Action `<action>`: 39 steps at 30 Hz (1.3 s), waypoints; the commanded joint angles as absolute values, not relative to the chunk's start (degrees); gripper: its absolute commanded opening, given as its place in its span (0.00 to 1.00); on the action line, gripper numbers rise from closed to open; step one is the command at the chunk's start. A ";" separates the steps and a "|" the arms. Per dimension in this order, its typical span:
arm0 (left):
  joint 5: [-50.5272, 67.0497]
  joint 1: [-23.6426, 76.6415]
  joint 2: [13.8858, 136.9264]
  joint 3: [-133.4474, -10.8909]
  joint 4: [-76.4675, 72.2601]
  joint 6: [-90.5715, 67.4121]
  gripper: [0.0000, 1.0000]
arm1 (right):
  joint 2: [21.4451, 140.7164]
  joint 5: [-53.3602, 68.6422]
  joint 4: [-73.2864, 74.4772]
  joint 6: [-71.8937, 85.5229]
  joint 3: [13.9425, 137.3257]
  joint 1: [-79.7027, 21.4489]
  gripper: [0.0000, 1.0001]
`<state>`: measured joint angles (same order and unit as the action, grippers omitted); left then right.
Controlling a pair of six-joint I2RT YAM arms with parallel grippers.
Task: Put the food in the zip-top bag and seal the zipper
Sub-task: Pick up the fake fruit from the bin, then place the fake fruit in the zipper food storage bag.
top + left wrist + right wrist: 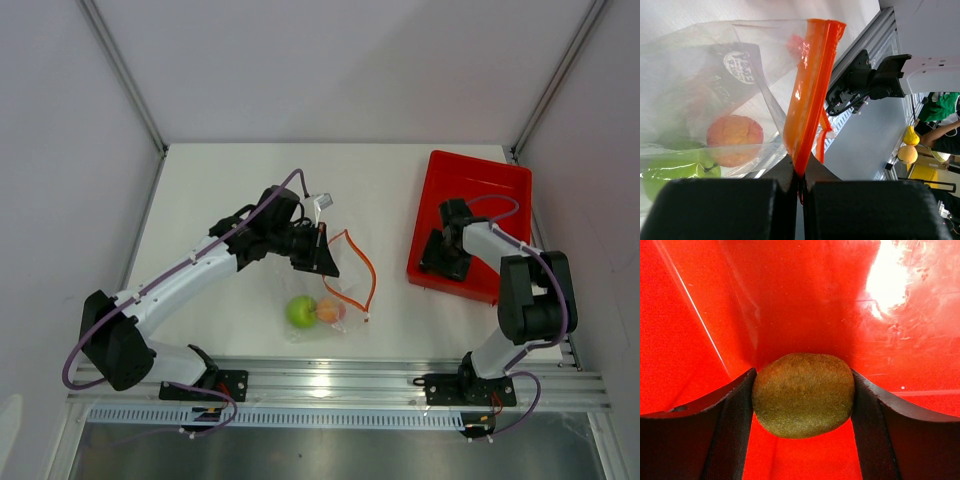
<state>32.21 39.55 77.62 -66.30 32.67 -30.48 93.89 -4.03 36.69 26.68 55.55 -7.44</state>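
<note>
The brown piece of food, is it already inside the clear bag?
No, the brown piece lies in the red tray, with the right gripper around it.

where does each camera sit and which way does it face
top external: above and behind the arm bases, looking down at the white table; both arms show, left gripper at the clear plastic zip-top bag, right gripper in the red rectangular tray.
left wrist: on the left arm, looking along its shut fingers pinching the orange-red zipper strip.
right wrist: looking down into the tray, fingers against both sides of the small brown lump.
shared: top and left wrist both show the green apple and orange-pink peach-like fruit in the bag.
</note>
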 commanded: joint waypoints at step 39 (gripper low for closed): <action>31.99 39.37 75.06 -66.36 32.96 -34.01 0.01 | 61.88 5.27 35.68 18.19 52.21 -5.62 0.00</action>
